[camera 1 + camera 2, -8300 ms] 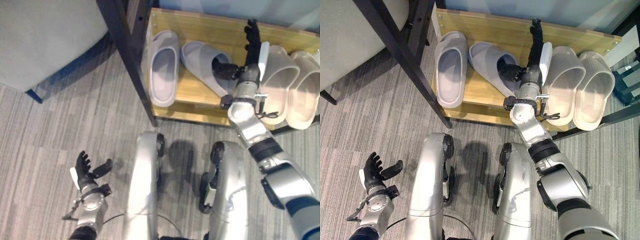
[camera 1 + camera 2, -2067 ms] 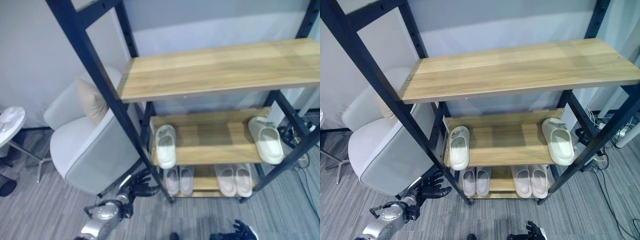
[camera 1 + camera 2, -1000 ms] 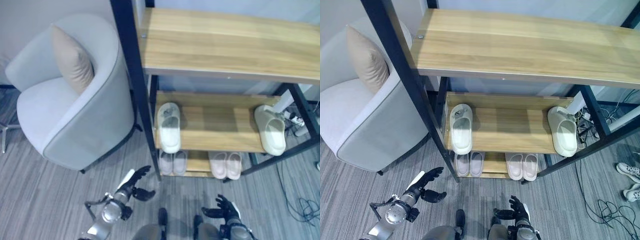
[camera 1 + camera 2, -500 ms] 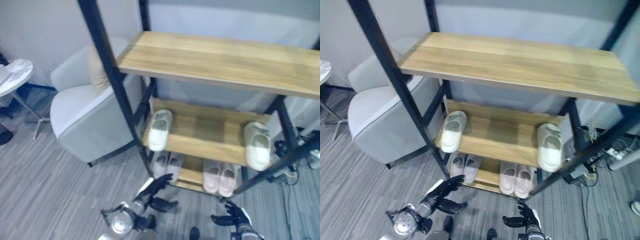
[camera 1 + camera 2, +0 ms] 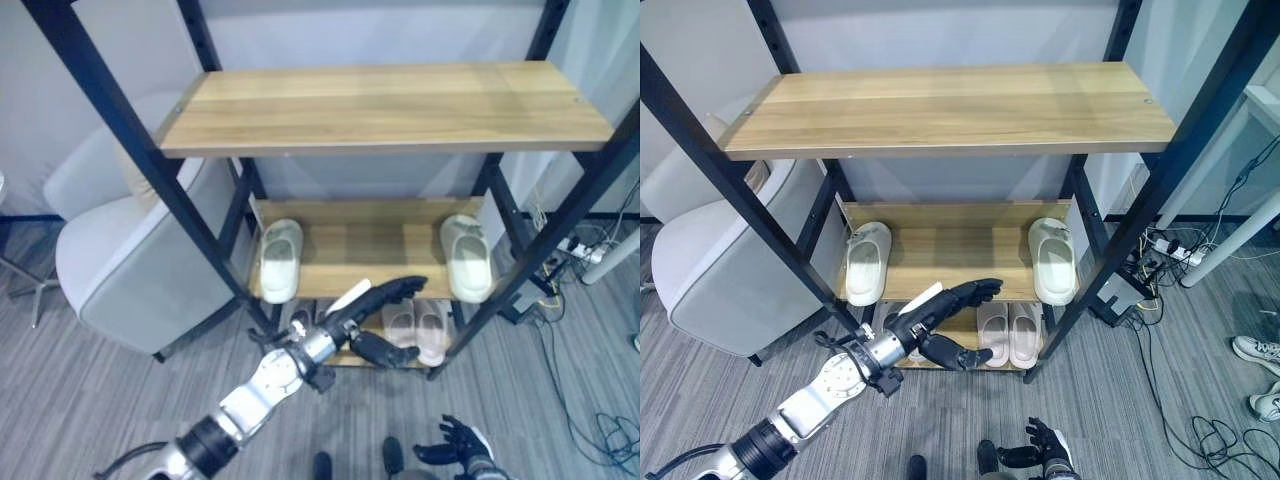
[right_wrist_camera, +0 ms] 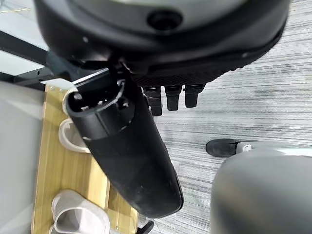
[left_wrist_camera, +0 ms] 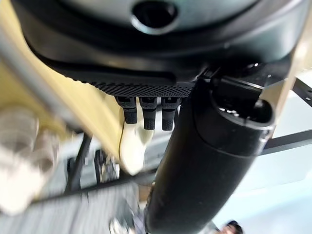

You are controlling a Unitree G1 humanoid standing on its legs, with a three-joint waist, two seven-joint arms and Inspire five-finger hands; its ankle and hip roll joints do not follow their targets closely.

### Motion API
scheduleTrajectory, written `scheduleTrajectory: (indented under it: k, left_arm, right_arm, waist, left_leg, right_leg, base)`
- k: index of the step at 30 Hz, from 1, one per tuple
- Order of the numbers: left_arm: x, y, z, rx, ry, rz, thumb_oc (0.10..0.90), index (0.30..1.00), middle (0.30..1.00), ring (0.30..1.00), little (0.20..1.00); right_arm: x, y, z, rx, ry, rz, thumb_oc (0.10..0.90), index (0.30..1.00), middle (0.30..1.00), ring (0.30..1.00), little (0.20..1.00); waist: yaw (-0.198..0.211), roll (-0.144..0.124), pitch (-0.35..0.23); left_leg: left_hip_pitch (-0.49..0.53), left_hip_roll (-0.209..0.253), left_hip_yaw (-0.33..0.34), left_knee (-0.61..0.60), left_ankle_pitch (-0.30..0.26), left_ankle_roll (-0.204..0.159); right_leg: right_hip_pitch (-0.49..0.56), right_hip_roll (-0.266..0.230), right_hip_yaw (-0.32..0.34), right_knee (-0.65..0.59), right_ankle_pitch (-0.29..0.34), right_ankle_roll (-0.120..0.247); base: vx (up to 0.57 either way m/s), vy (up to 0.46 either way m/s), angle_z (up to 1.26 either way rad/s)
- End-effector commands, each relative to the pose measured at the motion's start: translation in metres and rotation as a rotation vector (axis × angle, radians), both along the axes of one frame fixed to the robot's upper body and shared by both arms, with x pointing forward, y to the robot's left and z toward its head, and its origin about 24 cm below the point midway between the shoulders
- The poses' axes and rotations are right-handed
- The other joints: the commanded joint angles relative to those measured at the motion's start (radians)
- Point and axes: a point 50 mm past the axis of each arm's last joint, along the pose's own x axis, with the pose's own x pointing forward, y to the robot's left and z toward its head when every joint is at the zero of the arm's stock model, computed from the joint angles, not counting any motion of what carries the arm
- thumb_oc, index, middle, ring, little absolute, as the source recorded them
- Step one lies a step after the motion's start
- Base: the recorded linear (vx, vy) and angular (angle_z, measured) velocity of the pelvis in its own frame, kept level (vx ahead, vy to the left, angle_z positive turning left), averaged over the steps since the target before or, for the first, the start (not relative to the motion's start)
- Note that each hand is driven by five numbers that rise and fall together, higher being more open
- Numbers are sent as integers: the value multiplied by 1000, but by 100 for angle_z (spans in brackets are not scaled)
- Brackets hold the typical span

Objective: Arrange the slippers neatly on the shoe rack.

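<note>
Three wooden shelves are carried by the black-framed shoe rack (image 5: 120,110); the top shelf (image 5: 940,105) is bare. On the middle shelf (image 5: 370,245) two cream slippers are set well apart: the left cream slipper (image 5: 280,260) lies at the shelf's left end and the right cream slipper (image 5: 466,257) at its right end, both with toes pointing to the far side. On the bottom shelf (image 5: 970,330) a pale pink pair (image 5: 1008,332) is seen side by side, touching, towards the right. A second pale pair (image 5: 300,325) at the shelf's left is largely hidden behind the left arm, so its exact lie cannot be told.

The left hand (image 5: 365,310) is held out in front of the rack, level with the gap between the middle and bottom shelves. Its fingers (image 5: 965,295) are stretched straight and released, the thumb is spread below them, and nothing is grasped. The right hand (image 5: 1040,450) is seen low at the near edge above the grey striped carpet (image 5: 80,400), its fingers loosely spread and holding nothing.

A grey armchair (image 5: 130,260) with a beige cushion stands just left of the rack. White shoes (image 5: 1255,375) lie on the floor at the far right.
</note>
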Motion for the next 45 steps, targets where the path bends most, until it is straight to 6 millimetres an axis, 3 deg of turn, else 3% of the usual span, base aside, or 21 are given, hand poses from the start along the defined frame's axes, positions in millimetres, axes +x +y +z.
scheduleTrajectory:
  k: [1, 3, 4, 9, 11, 16, 24, 26, 27, 29, 35, 41, 45]
  left_arm:
    - [20, 7, 75, 16, -512, 104, 800, 900, 900, 900, 900]
    - [26, 14, 83, 82, -596, 148, 800, 900, 900, 900, 900]
    - [34, 29, 93, 148, -691, 242, 800, 900, 900, 900, 900]
    - [50, 63, 116, 379, -929, 455, 800, 900, 900, 900, 900]
    - [65, 84, 128, 596, -1053, 585, 800, 900, 900, 900, 900]
    - [76, 92, 140, 699, -1111, 644, 800, 900, 900, 900, 900]
    - [94, 95, 164, 795, -1157, 728, 800, 900, 900, 900, 900]
    - [98, 101, 170, 892, -1200, 758, 800, 900, 900, 900, 900]
    - [102, 115, 174, 988, -1211, 823, 800, 900, 900, 900, 900]
    - [102, 123, 180, 1010, -1227, 871, 800, 900, 900, 900, 900]
    - [93, 139, 177, 976, -1211, 959, 800, 900, 900, 900, 900]
    - [91, 149, 171, 984, -1162, 999, 800, 900, 900, 900, 900]
    - [87, 166, 163, 988, -1101, 1067, 800, 900, 900, 900, 900]
  right_arm:
    - [14, 4, 13, -4, -125, 69, 800, 900, 900, 900, 900]
    - [13, 3, 13, -5, -127, 69, 800, 900, 900, 900, 900]
    - [10, 1, 14, -12, -129, 76, 800, 900, 900, 900, 900]
    - [2, -3, 14, -24, -125, 99, 800, 900, 900, 900, 900]
    - [1, -8, 16, -46, -130, 109, 800, 900, 900, 900, 900]
    - [9, -9, 21, -78, -161, 155, 800, 900, 900, 900, 900]
    - [38, -9, 37, -121, -261, 190, 800, 900, 900, 900, 900]
    - [42, -8, 39, -125, -278, 200, 800, 900, 900, 900, 900]
    - [48, -6, 41, -129, -298, 197, 800, 900, 900, 900, 900]
    - [52, -4, 42, -124, -310, 186, 800, 900, 900, 900, 900]
    - [39, 0, 33, -112, -257, 186, 800, 900, 900, 900, 900]
    - [40, 0, 33, -115, -254, 188, 800, 900, 900, 900, 900]
    - [38, 0, 33, -112, -253, 182, 800, 900, 900, 900, 900]
  waist:
    - [3, -11, -63]
    - [0, -11, -64]
    - [-4, -11, -66]
    - [-10, -12, -71]
    - [-25, -6, -66]
    - [-34, -1, -50]
    - [-36, -9, 3]
    - [-33, -14, 13]
    - [-34, -17, 21]
    - [-27, -20, 24]
    - [-17, -18, 5]
    - [-18, -11, -3]
    - [-11, -11, -7]
  left_leg:
    - [-52, -2, -28, -6, -54, -12]
    - [-55, -4, -26, -6, -53, -15]
    - [-61, -6, -18, -6, -57, -17]
    - [-68, -8, -1, -6, -62, -22]
    - [-92, -12, 22, -6, -67, -25]
    - [-130, -15, 42, -6, -73, -23]
    - [-222, -17, 78, -6, -56, -9]
    - [-228, -15, 83, -6, -55, -7]
    - [-230, -13, 85, -6, -54, -5]
    - [-230, -15, 91, -6, -55, -3]
    - [-209, -21, 84, -6, -67, 3]
    - [-201, -26, 74, -6, -71, 4]
    - [-195, -26, 71, -6, -73, 4]
  right_leg:
    - [53, 1, -3, 48, -163, 44]
    - [54, -1, -7, 43, -160, 46]
    - [53, -5, -8, 37, -155, 50]
    - [51, -14, -8, 21, -143, 58]
    - [31, -26, -7, 6, -128, 71]
    - [-15, -35, 6, 3, -118, 84]
    - [-127, -34, 57, 6, -80, 100]
    - [-138, -34, 66, 7, -75, 103]
    - [-145, -32, 75, 8, -67, 106]
    - [-148, -31, 83, 4, -62, 107]
    - [-134, -33, 81, 4, -76, 100]
    - [-124, -34, 71, 4, -83, 98]
    - [-117, -34, 62, 5, -87, 97]
  base:
    - [46, 73, -2]
    - [42, 74, 1]
    - [34, 68, 3]
    - [41, 81, -1]
    - [15, 124, -1]
    - [-47, 72, -14]
    - [-70, 63, -26]
    - [-8, 16, -30]
    - [1, 8, -34]
    - [1, 10, -33]
    - [44, 14, -9]
    - [43, 2, 6]
    - [46, -7, 2]
